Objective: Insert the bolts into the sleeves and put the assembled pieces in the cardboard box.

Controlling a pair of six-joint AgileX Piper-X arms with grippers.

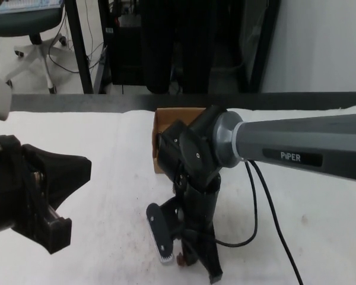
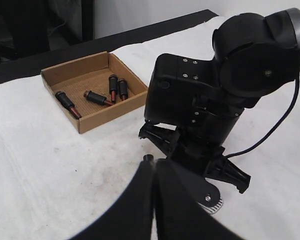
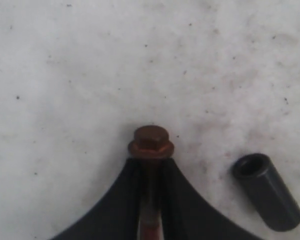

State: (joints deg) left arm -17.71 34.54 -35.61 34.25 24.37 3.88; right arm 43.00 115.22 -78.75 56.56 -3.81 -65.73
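My right gripper [image 3: 150,167] is shut on a rusty brown bolt [image 3: 151,142], whose hex head pokes out past the fingertips just above the white cloth. A loose black sleeve [image 3: 267,190] lies on the cloth close beside it. In the high view the right gripper [image 1: 179,256] points down near the front edge, in front of the cardboard box [image 1: 166,122]. The box [image 2: 107,112] holds several assembled pieces [image 2: 96,97]. My left gripper [image 2: 152,166] hovers facing the right arm, its fingers pressed together with nothing clearly held. The left gripper [image 1: 47,205] sits at the bench's left.
The right arm's black cable [image 1: 258,202] trails over the white cloth [image 1: 107,154] at the right. A black bench edge [image 1: 77,102] runs along the back, with a chair [image 1: 29,24] on the floor beyond.
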